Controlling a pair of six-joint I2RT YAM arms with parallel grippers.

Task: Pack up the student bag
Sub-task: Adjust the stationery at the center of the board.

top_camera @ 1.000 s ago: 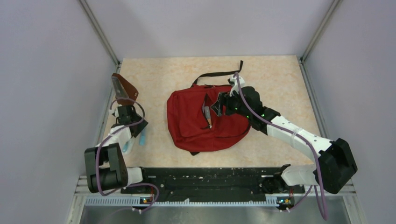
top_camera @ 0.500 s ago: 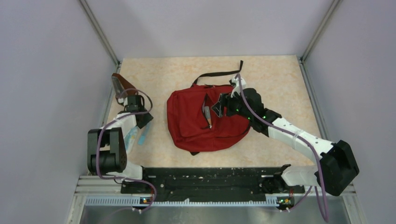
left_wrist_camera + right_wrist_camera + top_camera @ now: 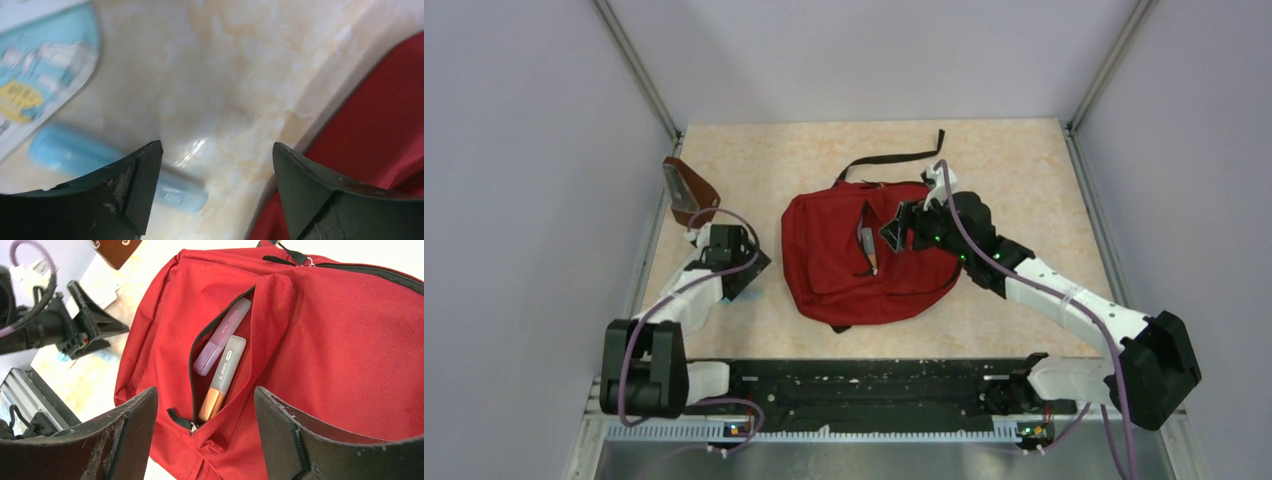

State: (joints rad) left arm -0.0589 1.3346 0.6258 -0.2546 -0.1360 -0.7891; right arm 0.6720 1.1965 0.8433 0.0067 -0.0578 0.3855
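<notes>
The student bag (image 3: 844, 262) is dark red and lies flat mid-table, its black strap trailing toward the back. Its front pocket (image 3: 220, 355) is unzipped and holds a purple highlighter (image 3: 223, 333) and an orange highlighter (image 3: 222, 377). My right gripper (image 3: 205, 390) hovers open over that pocket with nothing between its fingers. My left gripper (image 3: 216, 147) is open low over the table, just left of the bag's edge (image 3: 385, 120). A light-blue highlighter (image 3: 75, 155) lies on the table, partly behind the left finger (image 3: 135, 180).
A brown wedge-shaped pouch (image 3: 690, 190) leans by the left wall. A flat pale-blue printed item (image 3: 40, 70) lies beyond the blue highlighter. Frame posts and walls close in on three sides. The black rail (image 3: 874, 385) runs along the near edge.
My left arm shifted a little toward the bag, still low over the blue highlighter, its jaws now wider. The right arm barely shifted.
</notes>
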